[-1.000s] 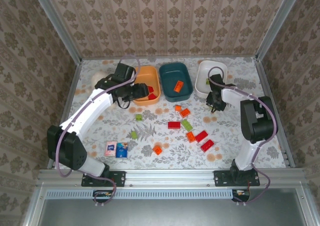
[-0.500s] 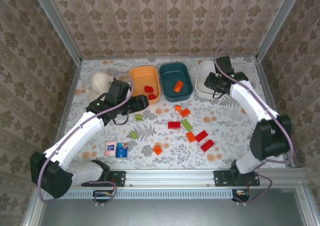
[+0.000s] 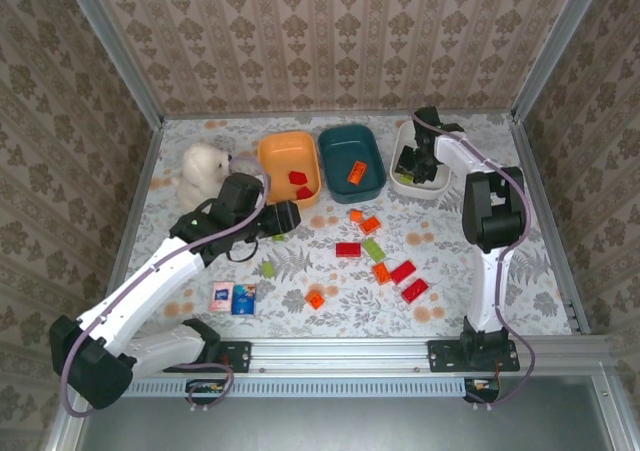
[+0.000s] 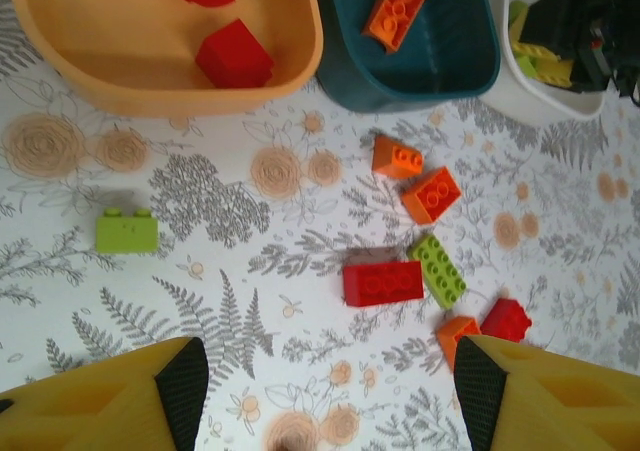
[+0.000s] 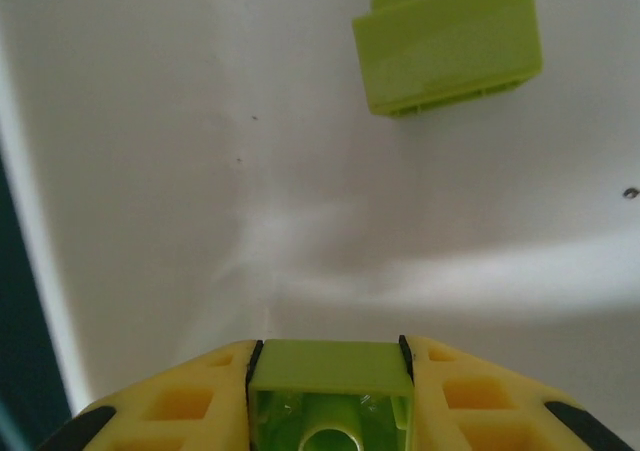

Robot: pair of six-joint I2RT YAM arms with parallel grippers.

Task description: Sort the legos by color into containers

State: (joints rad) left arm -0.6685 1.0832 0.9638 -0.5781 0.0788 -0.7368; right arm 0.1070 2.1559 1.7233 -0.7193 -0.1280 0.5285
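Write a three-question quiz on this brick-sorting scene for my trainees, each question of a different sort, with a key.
1. True or false: the orange bowl holds two red bricks.
2. What colour is the brick clamped in the right gripper? A red, B orange, C light green.
3. Fill in: the lone brick in the teal bowl is coloured ____.

Key: 1 true. 2 C, the light green brick. 3 orange.
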